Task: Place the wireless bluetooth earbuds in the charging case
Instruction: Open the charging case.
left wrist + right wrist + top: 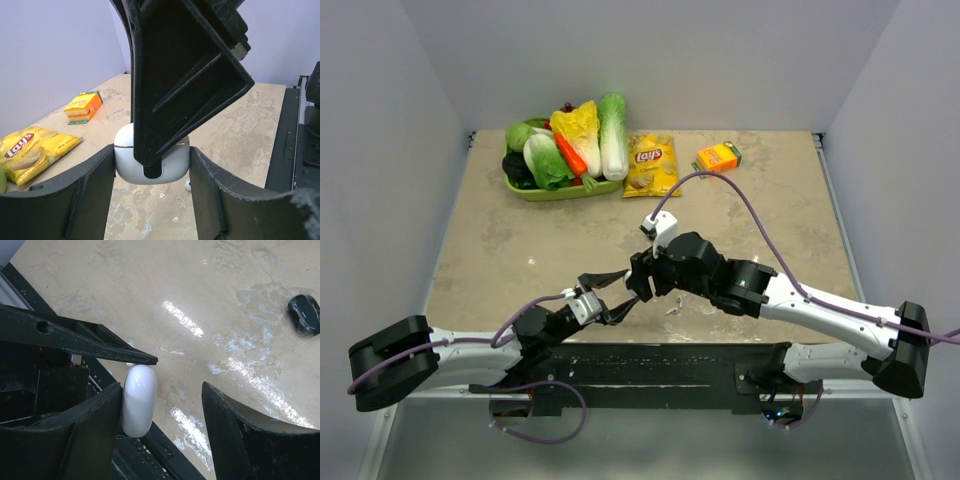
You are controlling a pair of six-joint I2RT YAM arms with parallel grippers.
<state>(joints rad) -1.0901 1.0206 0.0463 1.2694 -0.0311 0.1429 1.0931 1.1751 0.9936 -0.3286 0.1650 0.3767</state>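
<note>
- Charging case (127, 167): white, rounded, off the table (150, 280), clamped between the two fingers of the left gripper (150, 165). Both fingers press its sides, so that pincer is grasping the case.
- Right gripper (162, 390): released, jaws wide. One finger (95, 430) lies against the case's side and the other stands well apart from it. Nothing is in it.
- In the left wrist view, one right finger (190, 75) hangs over the top of the case and hides the lid area. A thin gold seam shows on the case. It looks shut, but I cannot tell for sure.
- One small, black, glossy object, not an earbud, lying loose on the table well away from the case, beyond the right gripper's free finger. It is not in the case.
- Earbuds: likely both in view, loose on the table, not inside the case.
- Small white pieces (188, 185) on the table just below and beside the case. Likely the earbuds.
- Chips bag (30, 152) and orange box (84, 106) sit far from the case, untouched.
- Progress, my read: early. The case is secured and lifted, and at least one earbud is not yet inserted.
- Left to do, likely: open the lid or confirm it is open, pick up one loose earbud with the free right pincer, seat it, then the other one.
</note>
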